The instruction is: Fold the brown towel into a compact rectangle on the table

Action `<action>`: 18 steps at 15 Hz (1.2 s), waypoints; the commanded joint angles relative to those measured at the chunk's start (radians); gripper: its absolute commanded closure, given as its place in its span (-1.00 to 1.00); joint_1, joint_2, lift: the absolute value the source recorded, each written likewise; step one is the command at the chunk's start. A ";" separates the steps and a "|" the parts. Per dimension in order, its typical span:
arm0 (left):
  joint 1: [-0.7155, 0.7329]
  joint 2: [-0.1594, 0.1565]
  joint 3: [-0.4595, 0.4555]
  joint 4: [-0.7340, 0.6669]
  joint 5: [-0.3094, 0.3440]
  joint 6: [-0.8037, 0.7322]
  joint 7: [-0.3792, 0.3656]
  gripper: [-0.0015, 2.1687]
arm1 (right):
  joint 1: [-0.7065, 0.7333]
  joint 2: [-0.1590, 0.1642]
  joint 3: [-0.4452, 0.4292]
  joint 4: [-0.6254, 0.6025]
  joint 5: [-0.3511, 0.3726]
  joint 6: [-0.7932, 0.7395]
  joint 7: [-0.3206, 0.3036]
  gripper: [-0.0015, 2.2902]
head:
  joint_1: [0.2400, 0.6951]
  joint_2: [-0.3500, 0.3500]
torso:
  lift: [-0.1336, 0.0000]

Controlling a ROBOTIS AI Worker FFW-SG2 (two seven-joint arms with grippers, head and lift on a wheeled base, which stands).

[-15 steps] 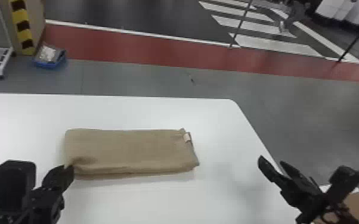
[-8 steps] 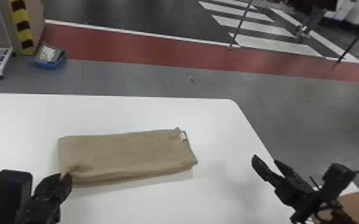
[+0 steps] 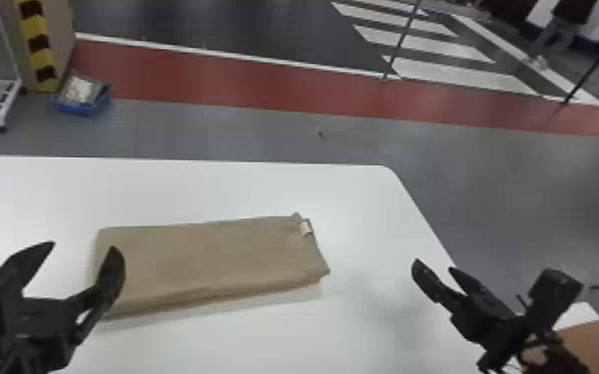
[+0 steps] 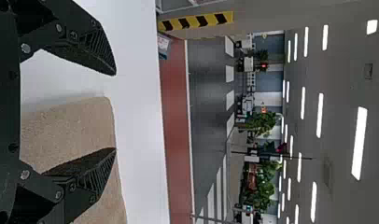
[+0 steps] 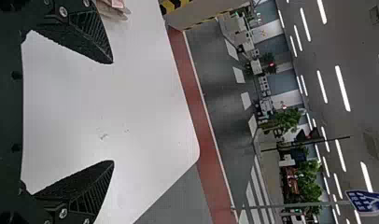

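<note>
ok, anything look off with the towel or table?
Minor stuff. The towel lies slightly askew to the table's far edge, and its layers don't quite line up at the far right corner, by the pale tag. Table also has a few faint marks, maybe scuffs. No spill visible.

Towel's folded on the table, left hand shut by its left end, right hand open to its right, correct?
The left hand is open, not shut, as the left wrist view shows. The towel is folded on the table, right hand open to its right.
</note>
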 commanded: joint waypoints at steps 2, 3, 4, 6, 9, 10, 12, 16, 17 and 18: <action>-0.107 -0.009 -0.114 0.086 -0.028 0.014 -0.038 -0.21 | -0.061 -0.006 0.071 -0.014 0.093 0.100 -0.004 -0.88 | 1.00 -1.00 | -0.87; -0.145 -0.021 -0.148 0.117 -0.031 0.041 -0.038 0.34 | -0.084 -0.011 0.083 -0.014 0.115 0.143 -0.003 -0.88 | 1.00 -1.00 | -0.87; -0.174 -0.036 -0.166 0.140 -0.031 0.081 -0.038 0.76 | -0.108 -0.014 0.087 -0.014 0.118 0.219 -0.001 -0.88 | 1.00 -1.00 | -0.87; -0.217 -0.046 -0.177 0.179 -0.033 0.143 -0.067 0.96 | -0.144 -0.046 0.094 -0.040 0.082 0.367 0.004 -0.88 | 1.00 -1.00 | -0.87; -0.240 -0.044 -0.155 0.186 -0.021 0.247 -0.093 0.97 | -0.201 -0.077 0.100 -0.052 0.046 0.462 0.014 -0.88 | 1.00 -1.00 | -0.87; -0.239 -0.043 -0.152 0.195 -0.021 0.247 -0.093 0.96 | -0.220 -0.086 0.110 -0.046 0.046 0.465 0.019 -0.88 | 1.00 -1.00 | -0.87; -0.243 -0.044 -0.141 0.226 -0.019 0.247 -0.095 0.97 | -0.282 -0.107 0.147 0.002 0.044 0.502 0.056 -0.88 | 1.00 -1.00 | -0.87; -0.254 -0.050 -0.138 0.271 -0.031 0.241 -0.095 0.96 | -0.357 -0.110 0.196 0.080 0.049 0.526 0.079 -0.87 | 1.00 -0.89 | -0.87; -0.260 -0.055 -0.140 0.281 -0.031 0.241 -0.093 0.96 | -0.380 -0.121 0.210 0.112 0.050 0.523 0.096 -0.81 | 1.00 -0.86 | -0.87; -0.265 -0.058 -0.143 0.287 -0.031 0.241 -0.093 0.96 | -0.400 -0.126 0.221 0.140 0.055 0.520 0.113 -0.80 | 1.00 -0.82 | -0.87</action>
